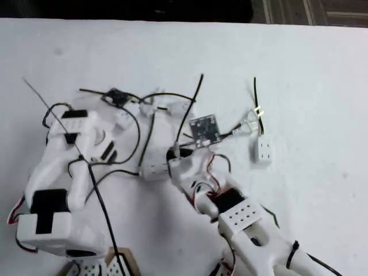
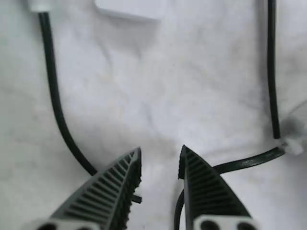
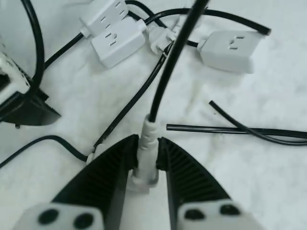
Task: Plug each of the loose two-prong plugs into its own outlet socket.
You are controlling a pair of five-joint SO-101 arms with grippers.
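Observation:
My right gripper (image 3: 147,160) is shut on a white two-prong plug (image 3: 146,152), and the plug's black cord (image 3: 172,62) rises away from the fingers. From above, that gripper (image 1: 174,156) sits mid-table beside a white outlet socket (image 1: 154,171). More white sockets (image 3: 117,40) (image 3: 229,47) lie beyond it on the cloth. Another socket (image 1: 263,149) lies to the right, with a loose plug (image 1: 252,122) just above it. My left gripper (image 2: 160,165) hangs open over bare cloth with nothing between its fingers. Black cords (image 2: 55,103) run on either side of it, and a white socket edge (image 2: 129,7) lies ahead.
Several black cords (image 1: 141,132) tangle across the middle of the white table (image 1: 310,69). A small square patterned board (image 1: 204,129) sits on the right arm above them. Cut cord ends (image 3: 240,128) lie close to the right gripper. A thin black cable (image 1: 98,195) crosses the left arm.

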